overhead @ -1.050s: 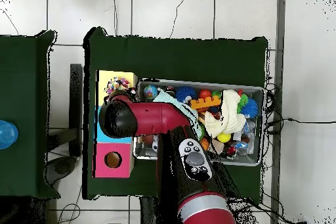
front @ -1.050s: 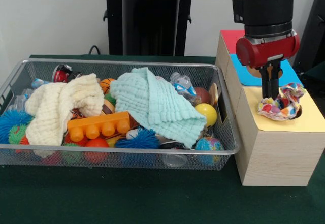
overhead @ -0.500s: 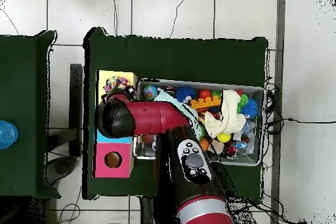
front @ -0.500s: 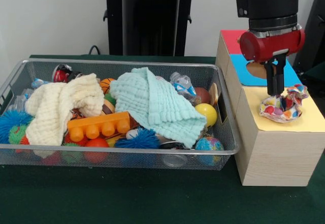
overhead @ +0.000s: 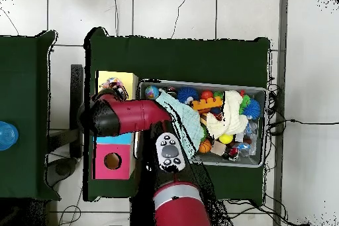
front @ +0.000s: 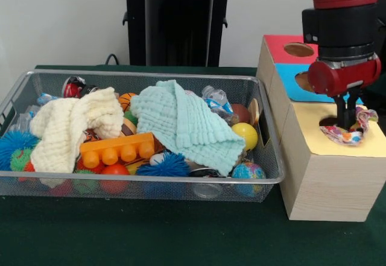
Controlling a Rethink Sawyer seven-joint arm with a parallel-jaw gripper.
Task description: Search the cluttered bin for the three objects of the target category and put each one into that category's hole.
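Mesh bin (front: 139, 184), well left of fingers: cream cloth (front: 69, 127) and mint cloth (front: 184, 124) not yet sorted. Closed fingers pushing down on patterned cloth (front: 353, 132), partly over yellow hole (front: 329, 121), not dropped in.

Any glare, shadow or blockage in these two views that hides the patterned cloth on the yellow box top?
Front view: even light, no glare; the patterned cloth shows plainly partly over the hole, with the gripper in front of part of it. Overhead view: the red arm covers part of the sorting box, and only a scrap of the cloth shows.
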